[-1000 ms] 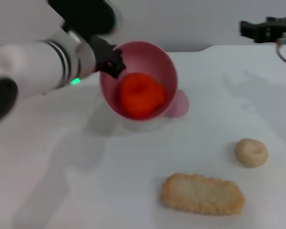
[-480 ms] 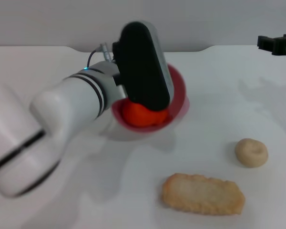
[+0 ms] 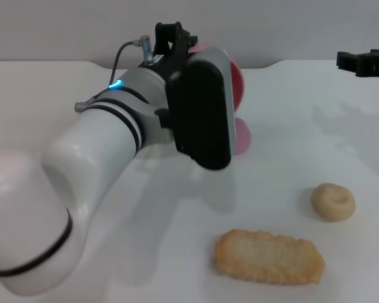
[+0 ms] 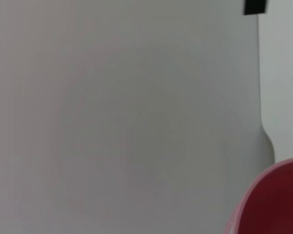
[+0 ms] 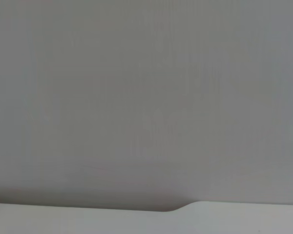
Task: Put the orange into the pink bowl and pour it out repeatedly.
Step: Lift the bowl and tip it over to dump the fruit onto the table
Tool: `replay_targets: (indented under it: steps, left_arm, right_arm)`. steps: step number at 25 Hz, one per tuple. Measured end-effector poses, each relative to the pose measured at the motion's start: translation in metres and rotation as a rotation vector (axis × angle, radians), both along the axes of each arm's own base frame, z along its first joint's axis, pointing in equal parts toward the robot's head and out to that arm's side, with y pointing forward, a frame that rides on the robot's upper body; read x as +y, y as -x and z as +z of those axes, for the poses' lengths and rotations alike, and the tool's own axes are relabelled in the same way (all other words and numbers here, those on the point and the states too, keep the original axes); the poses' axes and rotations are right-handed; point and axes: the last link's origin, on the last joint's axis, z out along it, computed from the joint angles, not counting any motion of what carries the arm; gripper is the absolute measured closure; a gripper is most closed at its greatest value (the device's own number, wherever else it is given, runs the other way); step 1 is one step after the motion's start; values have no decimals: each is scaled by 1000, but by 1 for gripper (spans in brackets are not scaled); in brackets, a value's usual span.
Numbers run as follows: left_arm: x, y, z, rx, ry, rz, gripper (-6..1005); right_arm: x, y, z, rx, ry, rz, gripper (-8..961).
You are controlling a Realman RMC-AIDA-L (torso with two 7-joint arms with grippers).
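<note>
L gripper (image 3: 170, 38) near table (image 3: 284, 126) far edge, nearly closed; pink bowl (image 3: 235, 82) held in it. Orange hidden. R gripper (image 3: 360, 62) far-right, parked.

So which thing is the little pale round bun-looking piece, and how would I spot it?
Start at the white table and look on the robot's right side, near the front. The pale beige doughnut sits just behind the right end of the long golden breaded slab. It is small, round and smooth with a dimple, unlike that flat, crumbly oblong.
</note>
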Motion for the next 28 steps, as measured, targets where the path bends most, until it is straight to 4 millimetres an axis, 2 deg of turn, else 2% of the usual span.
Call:
replay_targets:
  steps: [9, 17, 20, 24, 28]
  left_arm:
    - [-16, 5, -16, 279, -76, -198, 958]
    - [-20, 2, -15, 390, -146, -302, 958]
    - [-19, 3, -16, 480, -203, -357, 958]
    - [-21, 2, -16, 510, -236, -387, 958]
    - [-22, -2, -17, 460, -236, -377, 958]
  right_arm:
    - [1, 1, -2, -1, 7, 5, 344]
    - [2, 5, -4, -2, 14, 15, 345]
    - [2, 3, -6, -3, 20, 9, 346]
    - [2, 2, -9, -5, 30, 6, 345]
    - [3, 4, -10, -7, 33, 10, 342]
